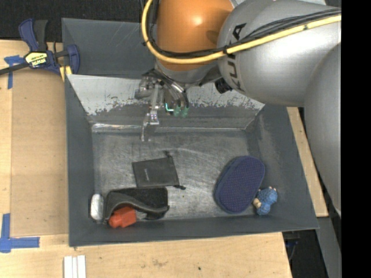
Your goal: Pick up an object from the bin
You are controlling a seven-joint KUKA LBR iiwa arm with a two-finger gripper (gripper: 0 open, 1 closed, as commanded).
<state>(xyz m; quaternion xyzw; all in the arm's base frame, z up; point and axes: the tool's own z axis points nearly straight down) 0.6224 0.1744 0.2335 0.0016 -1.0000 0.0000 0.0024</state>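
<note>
My gripper [154, 110] hangs under the arm's orange cover, over the far side of the bin close to the back wall, and no thing shows in it. The nearest loose thing is a flat dark grey square pouch [155, 172] lying on the bin floor in front of the gripper, apart from it. Closer to the front left lies a black curved item [139, 200] with a red piece [122, 218] at its lower end. A small silver-white cylinder [96, 206] sits right beside it.
A blue oval pad [239, 183] lies at the front right, with a small blue toy [265, 200] against its right side. The arm's big grey body covers the bin's upper right corner. Bare floor lies between the pouch and the pad.
</note>
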